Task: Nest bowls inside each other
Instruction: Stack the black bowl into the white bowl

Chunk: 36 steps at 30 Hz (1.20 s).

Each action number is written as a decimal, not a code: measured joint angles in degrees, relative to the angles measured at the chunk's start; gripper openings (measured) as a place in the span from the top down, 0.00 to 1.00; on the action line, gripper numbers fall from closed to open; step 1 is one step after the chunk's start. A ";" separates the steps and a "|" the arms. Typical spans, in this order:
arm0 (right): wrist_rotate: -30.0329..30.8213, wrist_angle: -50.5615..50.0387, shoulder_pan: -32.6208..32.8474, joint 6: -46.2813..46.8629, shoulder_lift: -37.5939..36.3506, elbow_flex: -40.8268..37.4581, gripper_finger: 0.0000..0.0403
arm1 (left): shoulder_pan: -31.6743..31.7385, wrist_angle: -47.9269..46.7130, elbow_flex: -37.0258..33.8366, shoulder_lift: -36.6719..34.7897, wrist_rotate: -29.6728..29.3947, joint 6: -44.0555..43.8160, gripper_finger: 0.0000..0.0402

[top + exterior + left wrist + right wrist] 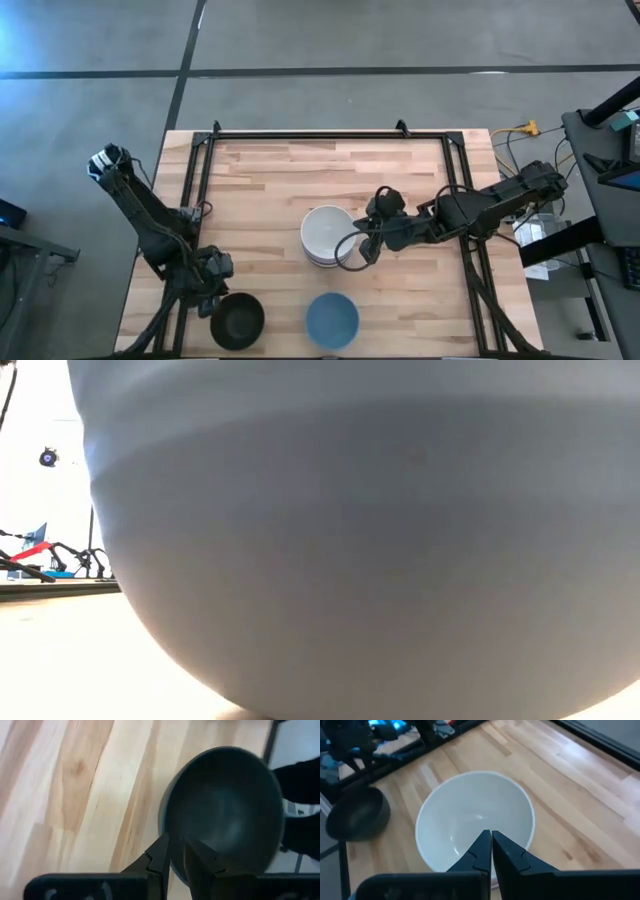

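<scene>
My right hand (358,250) hovers shut above the white bowl (325,232), which tops a small stack mid-tabletop (260,180). My left hand (176,851) is just above the rim of the black bowl (238,320) at the front edge. I judge that bowl goes onto the stack next, needing a lift and carry. The blue bowl (332,319) waits beside it, clear of that path.
</scene>
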 joint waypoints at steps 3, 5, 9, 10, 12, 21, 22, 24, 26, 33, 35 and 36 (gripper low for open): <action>-0.64 -0.93 0.25 -0.58 0.00 -0.42 0.98 | 0.25 1.45 -0.02 2.33 2.33 -2.50 0.92; -0.65 -1.97 0.34 -0.69 0.00 -0.68 0.98 | 0.61 1.89 -0.04 3.78 4.27 -2.90 0.92; -0.67 -4.01 0.38 -0.71 0.00 -1.07 0.98 | 1.51 1.97 -0.10 5.99 5.04 -5.38 0.92; -0.67 -4.39 0.38 -0.71 0.00 -1.11 0.98 | 1.70 1.95 -0.11 6.41 5.21 -5.48 0.92; -0.67 -4.59 0.38 -0.61 0.00 -1.13 0.98 | 2.16 2.15 -0.11 7.27 5.77 -5.53 0.92; -0.86 -7.07 2.23 -1.28 -1.34 -1.13 0.98 | 3.95 5.09 -0.48 11.39 8.37 -5.42 0.92; -0.88 -7.62 2.48 -1.28 -1.56 -1.13 0.98 | 4.06 5.72 -0.59 11.60 9.06 -5.43 0.92; -0.86 -8.34 2.71 -1.25 -2.02 -1.13 0.98 | 4.12 6.16 -0.59 11.79 9.48 -5.62 0.92; -0.86 -9.13 2.88 -1.16 -2.69 -1.13 0.98 | 4.16 6.19 -0.59 11.73 9.60 -6.76 0.91; -0.69 -9.13 2.96 -1.10 -4.70 -1.40 0.98 | 4.43 6.08 -0.59 10.78 9.79 -8.00 0.79; -0.67 -9.10 2.96 -1.08 -5.02 -1.44 0.98 | 4.43 6.13 -0.60 10.74 9.78 -8.34 0.73; -0.67 -9.08 2.96 -1.08 -5.27 -1.50 0.98 | 4.43 6.15 -0.64 10.74 9.78 -8.45 0.70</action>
